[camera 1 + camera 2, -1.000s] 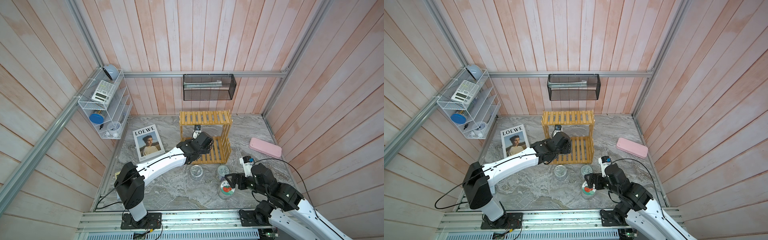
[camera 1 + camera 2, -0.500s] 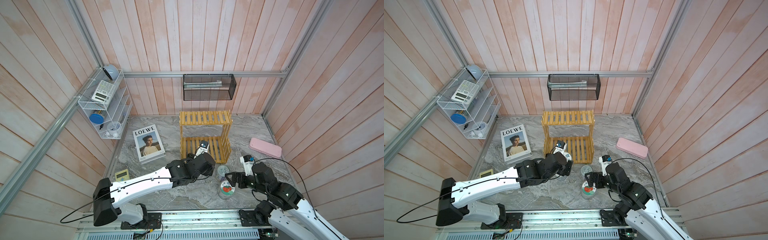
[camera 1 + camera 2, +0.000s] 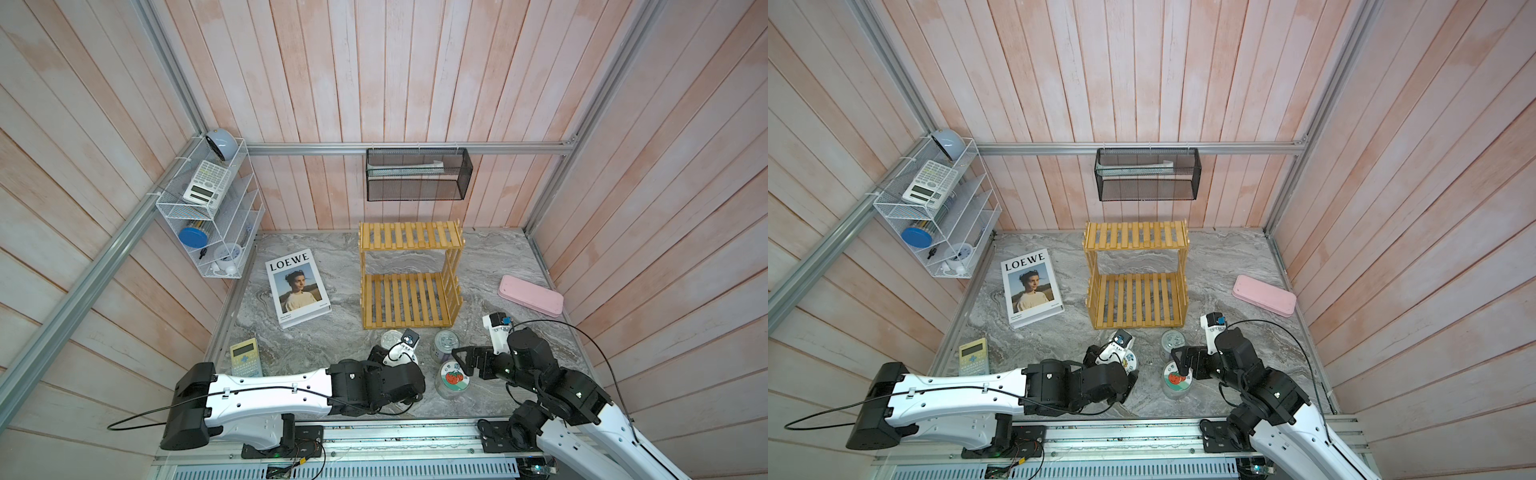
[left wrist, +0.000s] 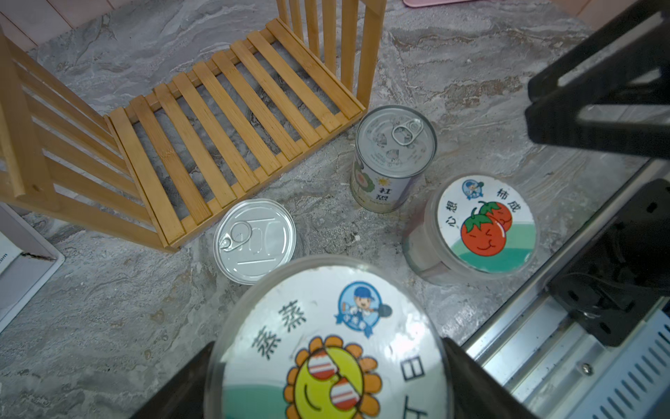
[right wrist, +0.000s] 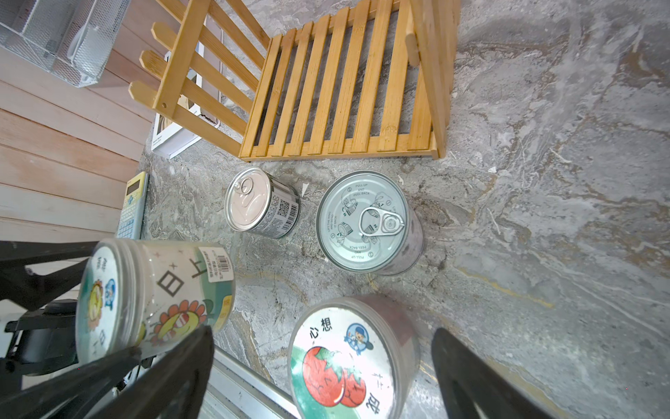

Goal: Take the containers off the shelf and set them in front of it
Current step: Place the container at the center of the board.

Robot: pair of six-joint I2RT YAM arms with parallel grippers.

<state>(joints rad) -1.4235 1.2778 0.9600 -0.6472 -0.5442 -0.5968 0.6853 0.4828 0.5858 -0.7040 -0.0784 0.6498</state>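
- The left gripper (image 4: 328, 359) is pinching the sunflower-lid jar (image 5: 152, 294), with a black finger pressing on either side of it. I cannot tell whether its base is touching the marble tabletop (image 3: 490, 257).
- The right gripper (image 5: 322, 337) is hanging spread wide over the tomato-lid jar (image 3: 453, 378). One finger is standing on each side, and neither is clamping it.
- That tomato-lid jar is standing upright in front of the shelf (image 3: 409, 299), nearer the robot than the two cans.
- The short white-label can (image 4: 253, 239) is sitting upright on the marble just in front of the shelf's lower tier.
- The taller purple-label can (image 4: 393, 145) is standing upright beside it, just off the shelf's front right corner, between the shelf and the tomato-lid jar.
- A magazine (image 3: 297, 286) is lying flat to the left of the shelf, and a pink case (image 3: 532, 295) is lying to its right.
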